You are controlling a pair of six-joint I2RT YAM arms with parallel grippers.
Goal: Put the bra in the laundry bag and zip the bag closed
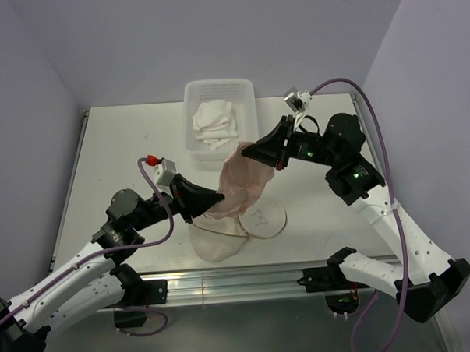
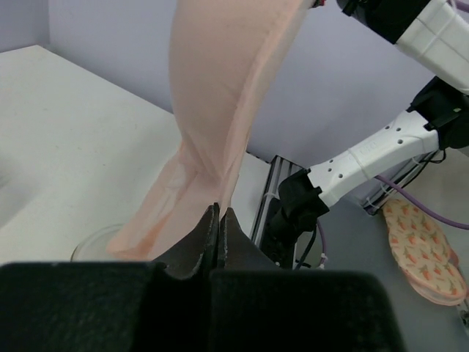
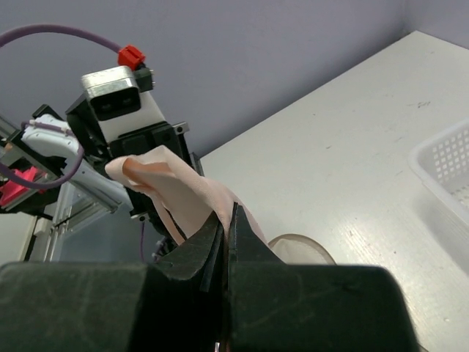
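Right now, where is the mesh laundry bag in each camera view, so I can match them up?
Top external: the laundry bag lies on the table near the front edge.
Left wrist: the laundry bag is the round rim at lower left, partly behind the peach bra.
Right wrist: the laundry bag is the round rim low and right of centre.
Shared landmark: the white table.

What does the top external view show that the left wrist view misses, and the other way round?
Only the top external view: the white cloth lying in the white basket, outside the laundry bag. Only the left wrist view: a peach patterned item lying off the table. Both: the peach bra pulled up tall, with the left pincer shut on its lower end.
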